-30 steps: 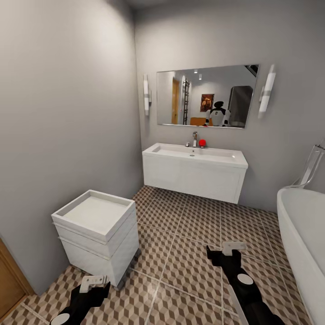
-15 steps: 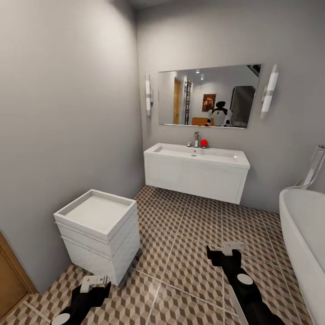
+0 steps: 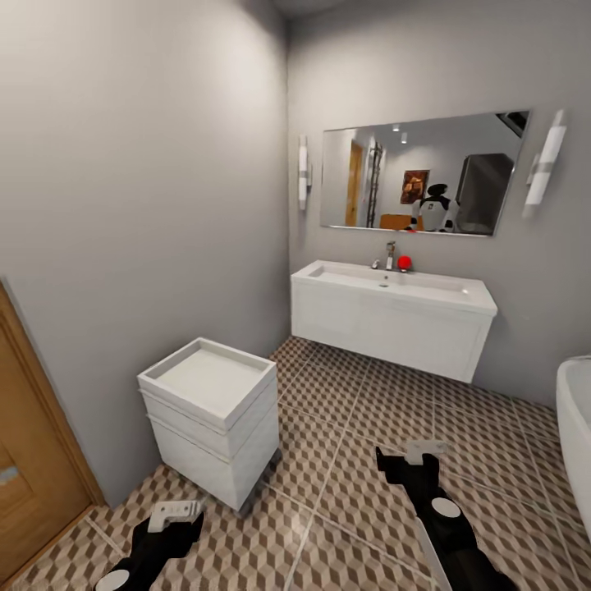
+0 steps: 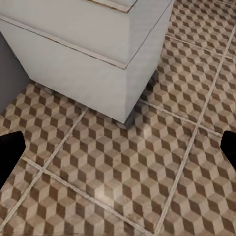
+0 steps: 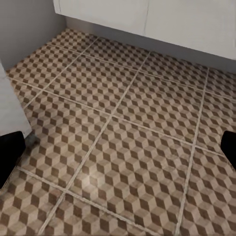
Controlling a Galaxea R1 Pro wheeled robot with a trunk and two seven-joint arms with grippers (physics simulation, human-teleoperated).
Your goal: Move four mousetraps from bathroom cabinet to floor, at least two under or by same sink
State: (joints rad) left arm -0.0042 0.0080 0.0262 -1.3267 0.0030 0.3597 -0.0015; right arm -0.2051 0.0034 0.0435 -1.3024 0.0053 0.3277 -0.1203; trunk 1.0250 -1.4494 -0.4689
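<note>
Head view: bathroom, cube-pattern bathroom floor across lower half. White wall-hung vanity w/ bathroom sink on far wall, chrome tap at back of basin, small red obj just beside tap. Mirror above sink, wall lamp each side; robot reflected in mirror. Low white drawer unit w/ tray top stands on floor by left wall, well apart from sink. Orange-brown wood panel at far left edge, it's a door, not the cabinet. Bathtub edge at right. Left gripper low at bottom left, near drawer unit front; right gripper over open floor mid-right. Both hold nothing; wrist views show dark fingertips at opposite frame edges w/ bare tiles between, so jaws spread wide on both. Left wrist view: drawer unit corner + floor. Right wrist view: floor + vanity underside. Mousetraps not seen on floor.
</note>
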